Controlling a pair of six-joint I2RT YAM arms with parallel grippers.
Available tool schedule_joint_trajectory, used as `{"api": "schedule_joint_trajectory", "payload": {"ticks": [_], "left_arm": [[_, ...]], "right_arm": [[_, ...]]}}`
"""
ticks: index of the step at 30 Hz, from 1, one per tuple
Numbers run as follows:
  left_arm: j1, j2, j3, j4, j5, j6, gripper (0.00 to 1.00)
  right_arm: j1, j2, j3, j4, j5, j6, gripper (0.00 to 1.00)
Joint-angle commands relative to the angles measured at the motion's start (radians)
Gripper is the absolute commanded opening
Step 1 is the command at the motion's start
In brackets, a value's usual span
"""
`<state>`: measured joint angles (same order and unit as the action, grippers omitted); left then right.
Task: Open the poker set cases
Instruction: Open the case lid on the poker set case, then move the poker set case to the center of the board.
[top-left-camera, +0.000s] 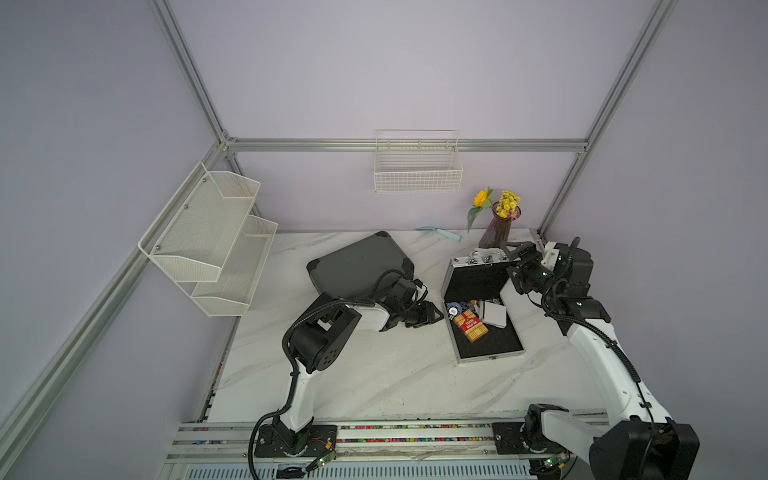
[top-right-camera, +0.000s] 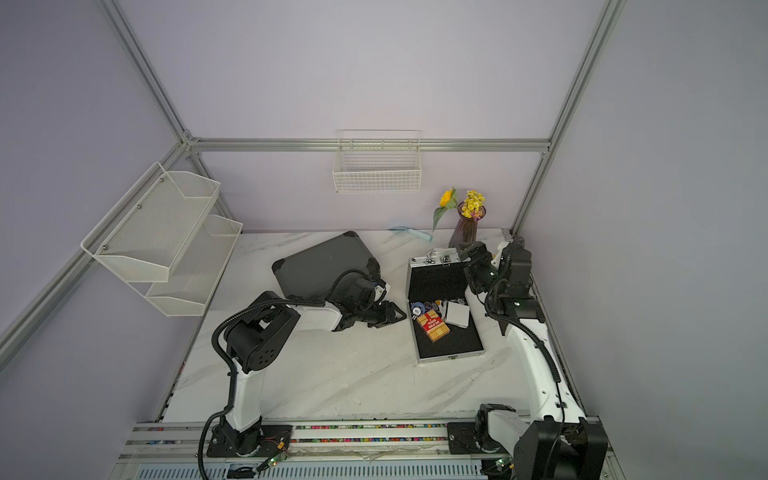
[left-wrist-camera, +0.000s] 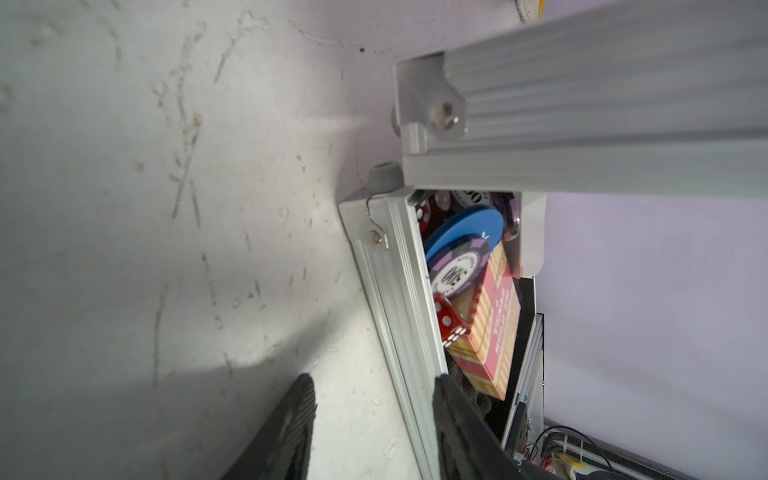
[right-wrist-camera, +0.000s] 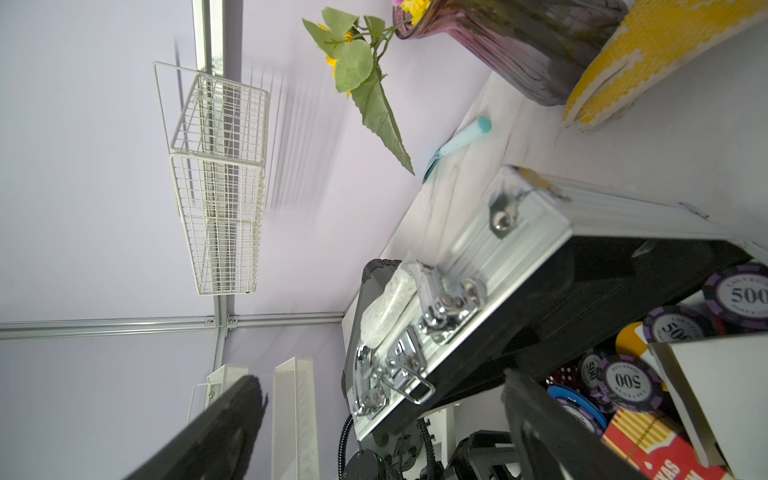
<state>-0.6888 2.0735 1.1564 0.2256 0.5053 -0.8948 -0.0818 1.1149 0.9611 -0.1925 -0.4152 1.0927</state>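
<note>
Left pincer just outside silver case wall, jaws apart.
Right pincer gapes unclamped beside lid — unsupported, it could fall shut; grey case closed.

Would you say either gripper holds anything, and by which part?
Nothing clamped: left gripper is just outside the silver case at its side wall; right gripper stands open.

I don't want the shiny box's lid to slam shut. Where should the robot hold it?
Probably by the thin top rim of the silver case lid, beside the latches. Come from the right arm's side, where the open right gripper is. The lid stands raised, so one finger should fit outside it and one against its black lining.
</note>
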Motion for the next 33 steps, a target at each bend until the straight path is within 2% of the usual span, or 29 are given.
{"api": "schedule_joint_trajectory", "payload": {"ticks": [1,8,13,18,24,33], "left_arm": [[-0.009,0.045,0.025,-0.011,0.006,-0.016,0.45],[-0.020,0.048,0.030,0.014,0.025,-0.040,0.34],[-0.028,0.062,0.039,0.037,0.042,-0.066,0.23],[-0.035,0.075,0.049,0.057,0.051,-0.090,0.17],[-0.047,0.110,0.086,0.068,0.076,-0.116,0.13],[-0.063,0.159,0.132,0.096,0.083,-0.158,0.12]], "right_arm": [[0.005,-0.043,0.002,-0.015,0.006,-0.008,0.94],[0.005,-0.078,-0.019,-0.026,0.010,-0.010,0.94],[0.005,-0.091,-0.035,-0.029,0.006,-0.014,0.94],[0.004,-0.103,-0.042,-0.032,0.003,-0.020,0.94],[0.002,-0.123,-0.056,-0.043,0.025,-0.036,0.94],[0.003,-0.150,-0.062,-0.053,0.034,-0.054,0.95]]}}
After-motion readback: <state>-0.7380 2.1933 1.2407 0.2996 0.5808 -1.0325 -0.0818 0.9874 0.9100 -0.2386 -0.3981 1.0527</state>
